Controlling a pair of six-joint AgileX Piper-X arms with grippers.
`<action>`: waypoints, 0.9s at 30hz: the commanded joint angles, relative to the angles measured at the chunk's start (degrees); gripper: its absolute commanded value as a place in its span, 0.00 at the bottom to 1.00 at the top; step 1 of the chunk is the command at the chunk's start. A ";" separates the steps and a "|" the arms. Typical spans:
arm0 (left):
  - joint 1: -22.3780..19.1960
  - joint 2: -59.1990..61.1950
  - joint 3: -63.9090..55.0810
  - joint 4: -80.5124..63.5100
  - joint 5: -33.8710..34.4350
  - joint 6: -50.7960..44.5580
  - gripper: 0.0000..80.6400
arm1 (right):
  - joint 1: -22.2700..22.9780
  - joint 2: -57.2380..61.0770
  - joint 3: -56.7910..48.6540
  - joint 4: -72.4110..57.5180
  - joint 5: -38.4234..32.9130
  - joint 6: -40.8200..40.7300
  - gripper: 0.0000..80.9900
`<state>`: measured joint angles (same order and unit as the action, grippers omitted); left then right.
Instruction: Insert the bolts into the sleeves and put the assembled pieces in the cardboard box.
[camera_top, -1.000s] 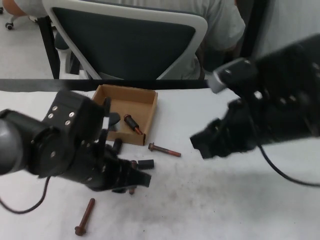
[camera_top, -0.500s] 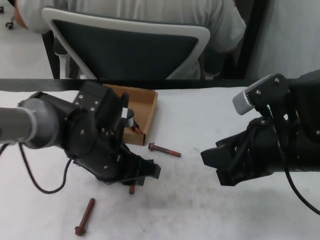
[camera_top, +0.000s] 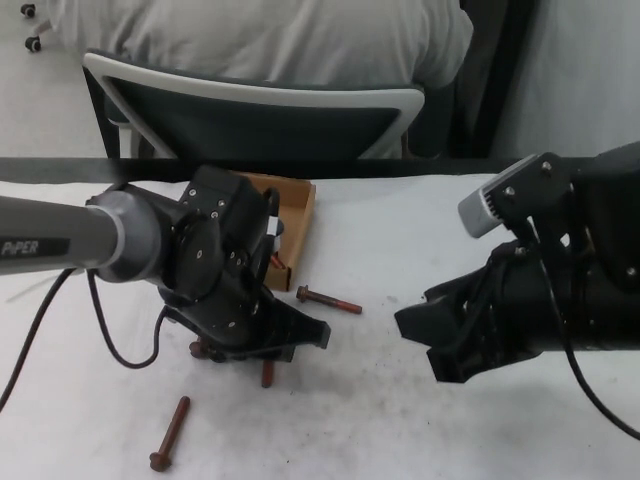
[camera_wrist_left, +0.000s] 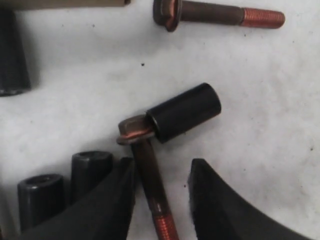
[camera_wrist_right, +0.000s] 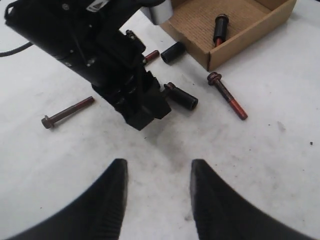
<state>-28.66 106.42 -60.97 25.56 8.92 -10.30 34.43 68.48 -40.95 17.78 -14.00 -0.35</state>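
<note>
High view: L gripper (camera_top: 285, 338) low on counter (camera_top: 400, 420), just in front of cardboard box (camera_top: 300, 215); R gripper (camera_top: 432, 345) well apart.
L wrist view: fingers (camera_wrist_left: 110, 200) apart, straddling a bolt (camera_wrist_left: 150, 175). Bolt head touches black sleeve (camera_wrist_left: 184, 112), not inserted.
R wrist view: R fingers (camera_wrist_right: 107, 200) apart above counter; assembled piece (camera_wrist_right: 220, 24) lies in box.

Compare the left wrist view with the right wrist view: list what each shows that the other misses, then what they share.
Left wrist view: a bolt between the fingers of the open left gripper, with two standing sleeves beside it. Right wrist view: an assembled piece inside the cardboard box, a lone bolt, and the open right gripper. Both: the lying sleeve and the loose bolt near the box.
</note>
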 joint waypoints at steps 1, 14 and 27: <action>-0.05 1.06 -0.71 -0.84 -1.14 0.20 0.44 | 0.85 -0.60 0.72 0.37 -0.45 -0.18 0.47; 0.08 3.84 -0.69 -0.82 -4.05 2.14 0.03 | 2.10 -0.60 6.81 0.85 -0.45 -0.87 0.47; 0.08 -4.70 4.64 -2.47 -4.11 5.63 0.01 | 2.10 -0.50 7.17 -1.06 -0.45 -3.84 0.47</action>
<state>-28.66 102.17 -55.37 22.81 5.52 -5.09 36.42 68.44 -33.68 18.03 -14.00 -3.06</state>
